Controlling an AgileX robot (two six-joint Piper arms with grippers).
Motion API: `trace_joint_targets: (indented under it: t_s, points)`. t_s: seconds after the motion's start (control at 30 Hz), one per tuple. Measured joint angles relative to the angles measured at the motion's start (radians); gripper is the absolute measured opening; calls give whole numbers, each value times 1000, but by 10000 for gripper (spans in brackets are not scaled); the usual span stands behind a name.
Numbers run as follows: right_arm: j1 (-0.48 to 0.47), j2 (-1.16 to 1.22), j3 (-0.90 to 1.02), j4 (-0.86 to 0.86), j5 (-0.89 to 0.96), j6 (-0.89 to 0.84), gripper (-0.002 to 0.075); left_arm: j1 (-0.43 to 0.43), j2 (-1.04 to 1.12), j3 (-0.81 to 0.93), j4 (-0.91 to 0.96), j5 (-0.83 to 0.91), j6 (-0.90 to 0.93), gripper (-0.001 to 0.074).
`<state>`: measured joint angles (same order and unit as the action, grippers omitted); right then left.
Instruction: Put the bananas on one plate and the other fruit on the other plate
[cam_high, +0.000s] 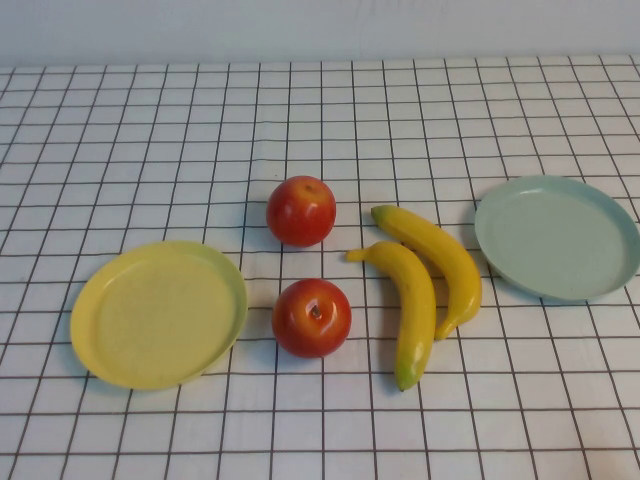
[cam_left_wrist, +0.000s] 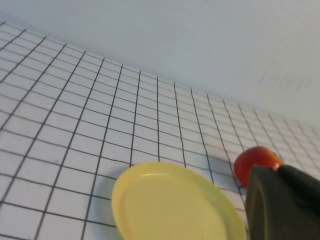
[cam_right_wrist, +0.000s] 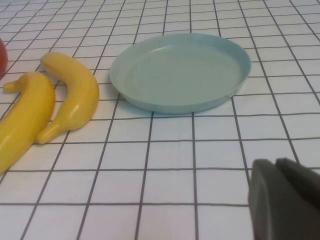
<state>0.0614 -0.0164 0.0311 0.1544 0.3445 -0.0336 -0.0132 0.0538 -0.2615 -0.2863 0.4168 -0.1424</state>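
Two yellow bananas lie side by side right of the table's middle; both show in the right wrist view. Two red apples sit left of them, one farther and one nearer. The mint-green plate is empty at the right. The yellow plate is empty at the left. My left gripper is shut and empty, back from the yellow plate, with an apple beyond it. My right gripper is shut and empty, short of the mint-green plate. Neither gripper shows in the high view.
A white cloth with a black grid covers the table. A pale wall runs along the far edge.
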Motion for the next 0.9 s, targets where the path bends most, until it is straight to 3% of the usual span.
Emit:
trace_joint_targets:
  t_s: [0.23, 0.5, 0.67, 0.9]
  points:
    - [0, 0, 0, 0, 1, 0, -15, 0, 242, -263, -57, 162, 379, -4]
    - [0, 0, 0, 0, 2, 0, -15, 0, 592, -421, -403, 218, 876, -4]
    - [0, 0, 0, 0, 2, 0, -15, 0, 783, -501, -549, 320, 1041, -4]
    - [0, 0, 0, 0, 2, 0, -15, 0, 972, -599, -597, 417, 1124, -4]
